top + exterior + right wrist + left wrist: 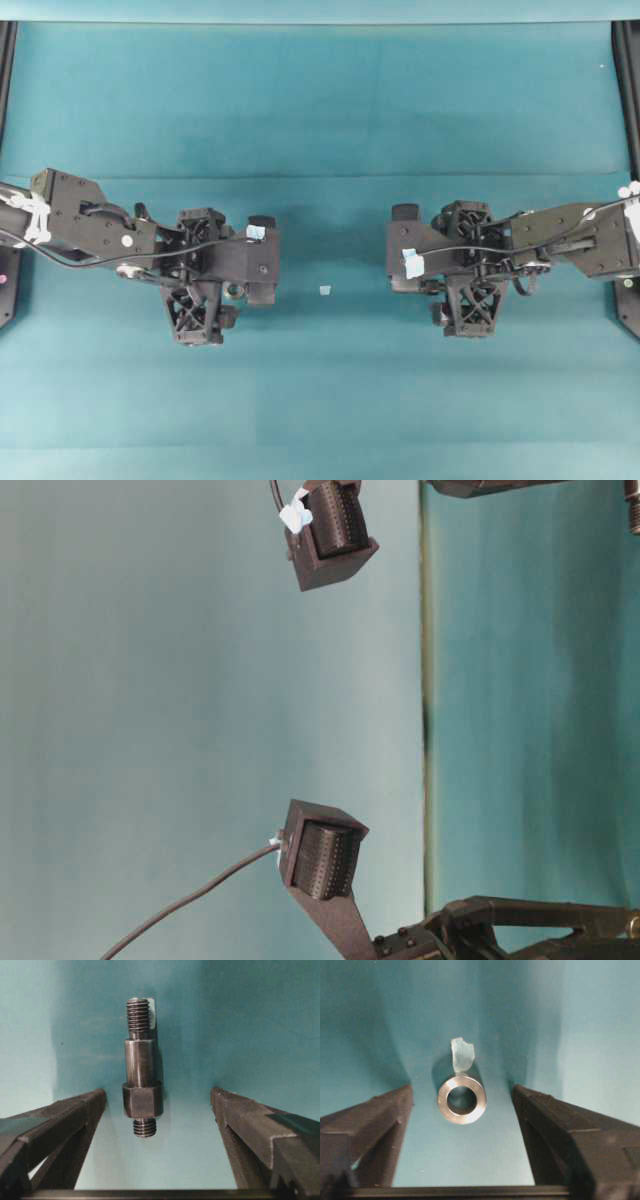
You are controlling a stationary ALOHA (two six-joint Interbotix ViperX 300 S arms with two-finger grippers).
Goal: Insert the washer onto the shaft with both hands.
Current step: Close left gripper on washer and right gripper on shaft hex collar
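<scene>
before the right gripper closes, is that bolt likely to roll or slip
Probably some of both. The bolt lies flat on the teal table, and its smooth round body could roll sideways if one finger touches first, though the hex collar should limit that. It looks like stiff, polished metal, so it may slip unless gripped on the collar's flats.

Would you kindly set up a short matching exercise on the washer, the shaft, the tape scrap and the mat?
Things:
1. washer
2. shaft
3. tape scrap
4. mat

Descriptions:
A. teal surface beneath everything
B. dark, threaded at both ends, between the right gripper's fingers
C. small and pale, on the table midway between the arms
D. silver ring, between the left gripper's fingers

Pairs: 1-D, 2-B, 3-C, 4-A
</scene>
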